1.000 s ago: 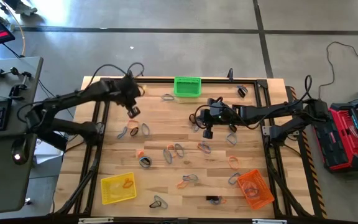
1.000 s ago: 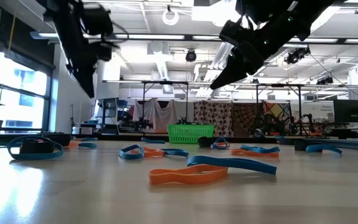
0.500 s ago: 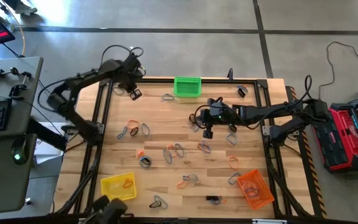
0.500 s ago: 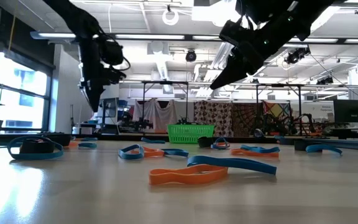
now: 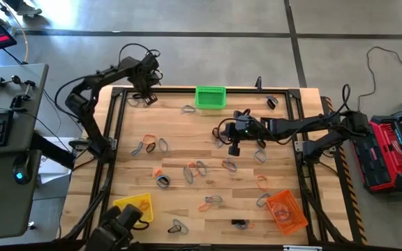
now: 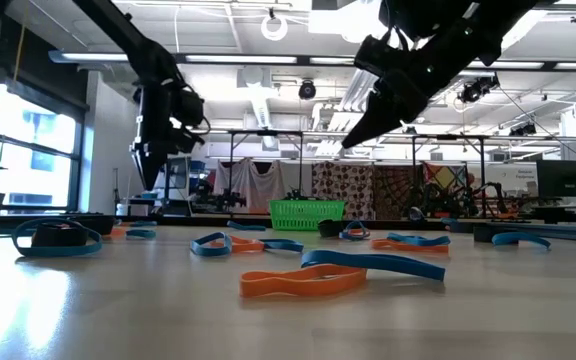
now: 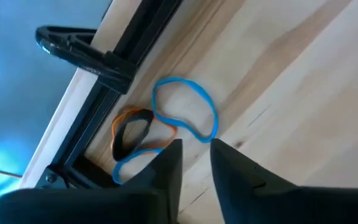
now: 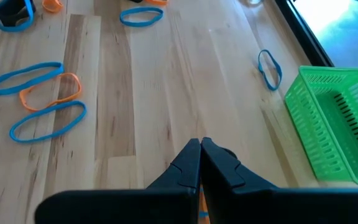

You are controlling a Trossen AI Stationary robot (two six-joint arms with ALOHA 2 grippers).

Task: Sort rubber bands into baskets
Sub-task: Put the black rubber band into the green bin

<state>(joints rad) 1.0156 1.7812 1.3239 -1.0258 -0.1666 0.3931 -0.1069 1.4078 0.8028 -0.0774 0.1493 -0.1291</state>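
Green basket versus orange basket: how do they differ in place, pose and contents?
The green basket sits at the table's far edge, square to it; the orange basket sits near the front right corner, turned at an angle. The green basket looks empty in the right wrist view; the orange basket's contents cannot be made out. Both are rectangular mesh.

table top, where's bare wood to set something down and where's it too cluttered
Bare: the wood right of the green basket. Crowded: the middle, strewn with rubber bands.
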